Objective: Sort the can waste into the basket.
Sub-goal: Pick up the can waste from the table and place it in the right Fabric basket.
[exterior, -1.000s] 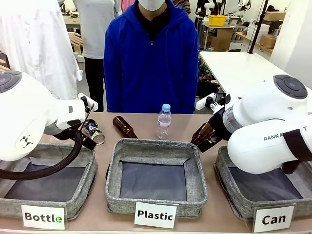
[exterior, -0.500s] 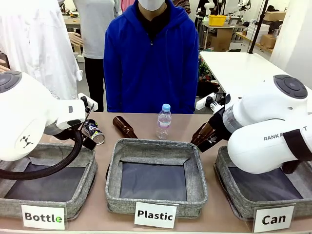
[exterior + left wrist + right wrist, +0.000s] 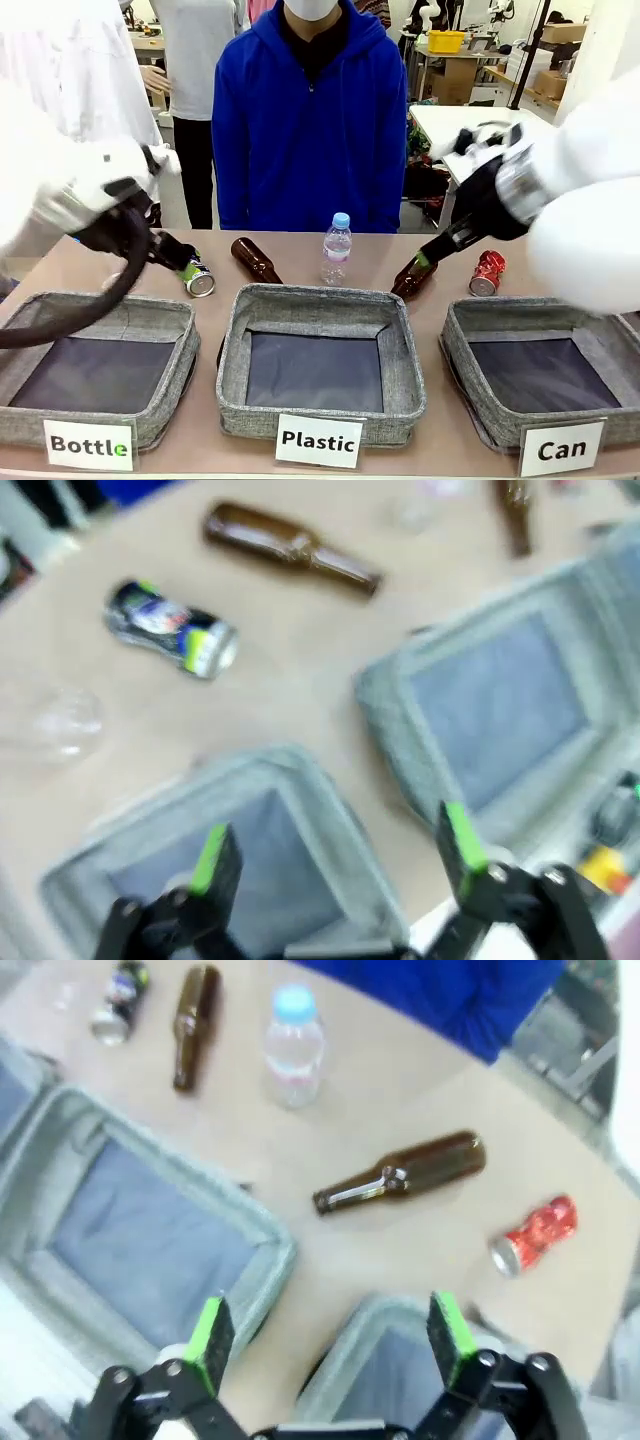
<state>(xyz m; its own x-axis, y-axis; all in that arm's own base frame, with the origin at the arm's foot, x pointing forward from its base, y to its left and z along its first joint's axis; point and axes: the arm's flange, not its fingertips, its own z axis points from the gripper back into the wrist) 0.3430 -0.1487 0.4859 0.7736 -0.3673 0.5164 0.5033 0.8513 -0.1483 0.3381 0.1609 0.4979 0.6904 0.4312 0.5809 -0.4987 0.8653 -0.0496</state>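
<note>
Tan surface [image 3: 365,265], cluttered workroom behind. The red can [image 3: 533,1235] lies beyond the spread, empty right hand [image 3: 330,1318], near the basket [image 3: 500,312]. The left hand [image 3: 335,830], blurred, looks spread too.

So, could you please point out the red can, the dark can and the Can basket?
red can [image 3: 487,273], front view, middle of body.
dark can [image 3: 196,278], front view, middle of body.
Can basket [image 3: 520,318], front view, far rim.
</note>
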